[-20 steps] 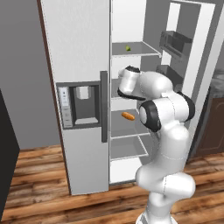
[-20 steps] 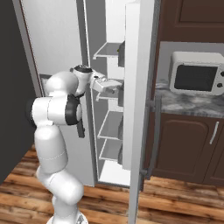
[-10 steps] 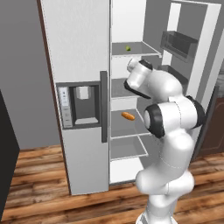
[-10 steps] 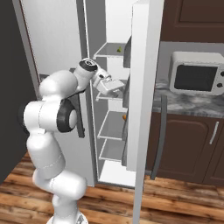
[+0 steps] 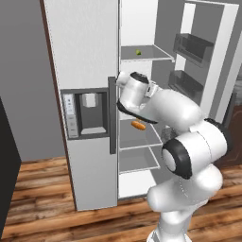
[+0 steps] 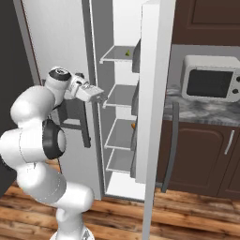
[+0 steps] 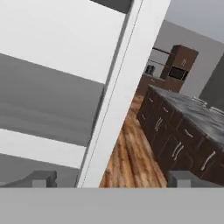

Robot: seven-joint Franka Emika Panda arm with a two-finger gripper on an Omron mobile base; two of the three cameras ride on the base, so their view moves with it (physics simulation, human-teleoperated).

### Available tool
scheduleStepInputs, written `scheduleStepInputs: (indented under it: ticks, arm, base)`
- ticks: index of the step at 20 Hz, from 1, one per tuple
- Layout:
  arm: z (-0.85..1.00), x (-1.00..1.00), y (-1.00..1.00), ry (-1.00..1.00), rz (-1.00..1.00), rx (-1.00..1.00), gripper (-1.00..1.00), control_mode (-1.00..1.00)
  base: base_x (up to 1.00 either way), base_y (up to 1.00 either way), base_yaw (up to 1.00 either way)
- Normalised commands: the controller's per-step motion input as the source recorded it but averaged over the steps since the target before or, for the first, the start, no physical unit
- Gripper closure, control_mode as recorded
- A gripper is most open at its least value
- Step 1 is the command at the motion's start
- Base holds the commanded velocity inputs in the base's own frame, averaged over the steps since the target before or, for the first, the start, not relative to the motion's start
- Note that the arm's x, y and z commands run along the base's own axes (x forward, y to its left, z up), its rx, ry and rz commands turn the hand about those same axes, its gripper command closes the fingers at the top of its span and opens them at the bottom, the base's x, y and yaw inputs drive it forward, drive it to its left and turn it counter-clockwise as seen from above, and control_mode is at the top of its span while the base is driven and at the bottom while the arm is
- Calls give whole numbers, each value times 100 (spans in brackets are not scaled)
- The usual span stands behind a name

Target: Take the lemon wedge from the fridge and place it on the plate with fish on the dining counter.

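1. The fridge stands with its left door shut and its right door swung fully out, so all shelves of the right compartment are exposed.

2. Over the last second the arm has swung left toward the shut left door. The wrist, earlier level with the middle shelf, is now at about the same height but closer to the edge of the shut left door. The base views have not shifted, so this change is arm motion.

3. The claw sits just in front of the shelf edges, below the top shelf. Its jaws are spread wide and hold nothing, as they have been throughout the last second.

4. The lemon wedge lies on the top shelf, toward the back and near the shelf's middle. In the right base view it shows as a small speck on the same shelf. It is untouched.

5. An orange oblong food item lies on a lower shelf. It is not the target.

6. Judgement: the approach is under way, and the grasp has not begun. The claw probably needs to rise and reach deep over the top shelf edge.

7. The hand view looks past the fridge edge toward a dark marbled counter.
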Motion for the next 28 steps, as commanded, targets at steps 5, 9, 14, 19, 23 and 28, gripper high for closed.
scheduleStepInputs:
  ticks: [5, 9, 14, 19, 23, 28]
  arm:
    - [27, -6, 68, 44, 51, 12, -100, -100]
    - [-8, 4, 4, 45, 60, 39, -100, -100]
    - [-19, 2, 0, 16, 39, 49, -100, -100]
    - [0, -14, -19, -24, 8, 55, -100, -100]
    - [0, 0, -5, -1, 0, 7, -100, -100]
    - [0, 0, 0, 0, 0, 0, -100, -100]
  base:
    - [0, 0, 0]
    - [0, 0, 0]
    - [0, 0, 0]
    - [0, 0, 0]
    - [0, 0, 0]
    - [0, 0, 0]
